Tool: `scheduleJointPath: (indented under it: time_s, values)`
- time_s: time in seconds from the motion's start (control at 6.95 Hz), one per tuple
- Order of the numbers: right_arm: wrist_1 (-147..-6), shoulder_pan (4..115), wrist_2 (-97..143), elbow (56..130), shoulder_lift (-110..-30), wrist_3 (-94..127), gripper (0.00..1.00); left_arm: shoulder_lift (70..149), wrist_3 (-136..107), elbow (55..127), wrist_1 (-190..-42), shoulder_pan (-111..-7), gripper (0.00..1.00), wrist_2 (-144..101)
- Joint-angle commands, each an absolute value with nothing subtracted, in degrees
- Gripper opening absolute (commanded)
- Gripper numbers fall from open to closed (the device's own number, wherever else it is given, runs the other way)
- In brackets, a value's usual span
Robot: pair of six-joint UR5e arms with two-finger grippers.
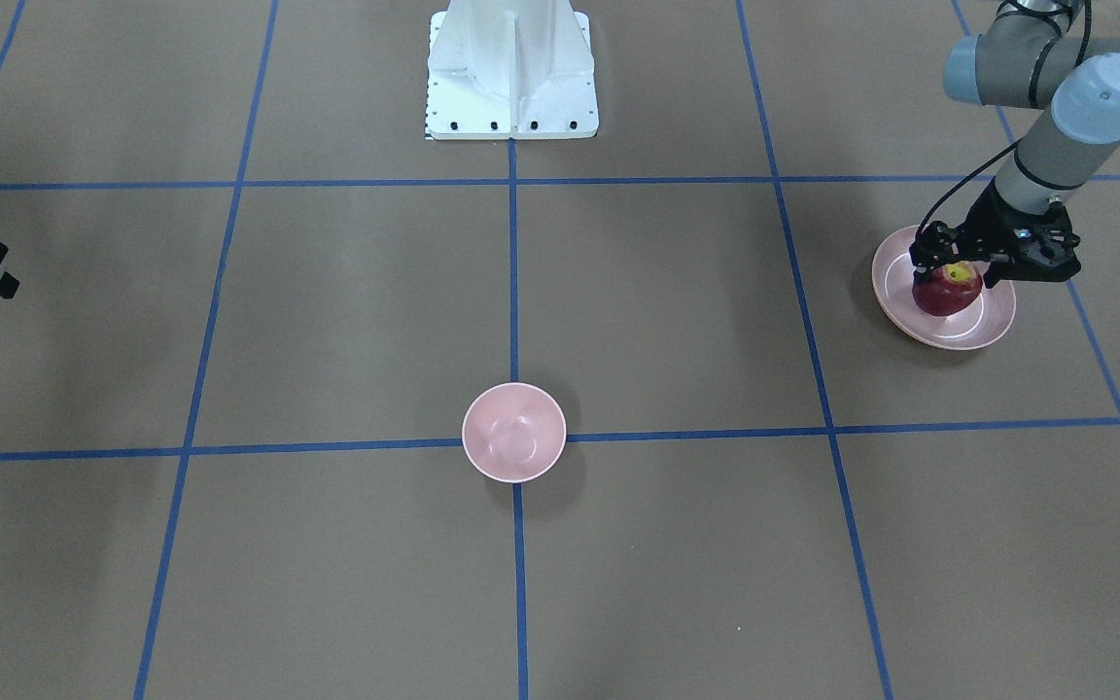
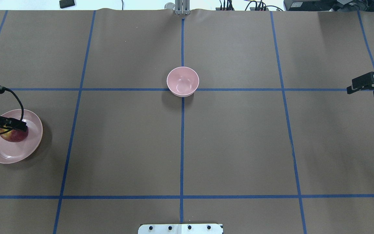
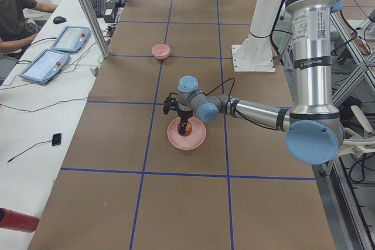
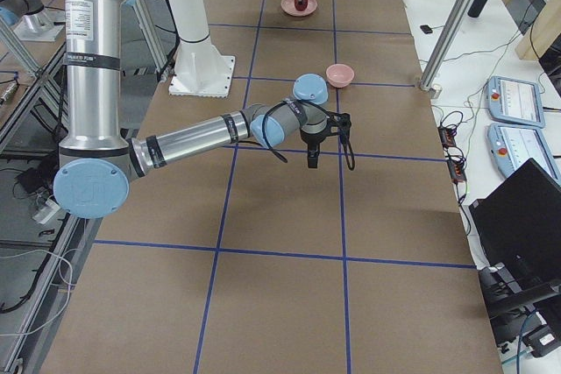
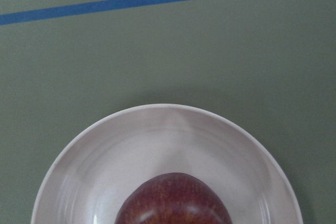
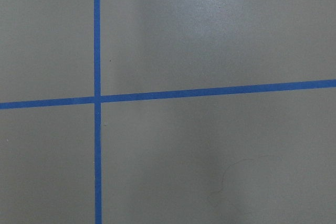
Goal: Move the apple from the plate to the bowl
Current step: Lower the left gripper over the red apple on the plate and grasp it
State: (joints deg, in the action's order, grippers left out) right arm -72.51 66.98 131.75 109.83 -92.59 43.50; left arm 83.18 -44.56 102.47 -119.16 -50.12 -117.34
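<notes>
The dark red apple (image 1: 945,294) with its yellow stem patch sits on the wide pink plate (image 1: 990,321) at the table's left end. My left gripper (image 1: 952,272) is down over the apple, a finger against each side, open. The apple (image 2: 13,136) and the plate (image 2: 8,152) also show in the overhead view, and in the left wrist view the apple (image 5: 173,203) is low over the plate (image 5: 105,161). The small deep pink bowl (image 1: 513,432) stands empty at the table's middle. My right gripper (image 2: 352,88) hangs empty, open, far to the right.
The brown table has blue tape grid lines. The white robot base (image 1: 511,68) stands at the near middle edge. Tablets and an operator (image 3: 14,16) are beyond the far edge. A red bottle (image 3: 14,219) lies beyond the table's far edge, toward the left.
</notes>
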Motion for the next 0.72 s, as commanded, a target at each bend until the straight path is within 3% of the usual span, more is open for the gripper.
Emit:
scheduleJointPath:
  time_s: [0.0,0.58]
  values:
    - [-72.5,67.0,131.7,109.9,-92.6,43.5,1.00,83.4,-45.0,101.9,-119.4,-50.1,0.98,-117.3]
    - [-72.6,66.8,131.7,109.8,-92.5,43.5,1.00,84.0,-44.3,101.8,-119.3,-50.0,0.98,-118.4]
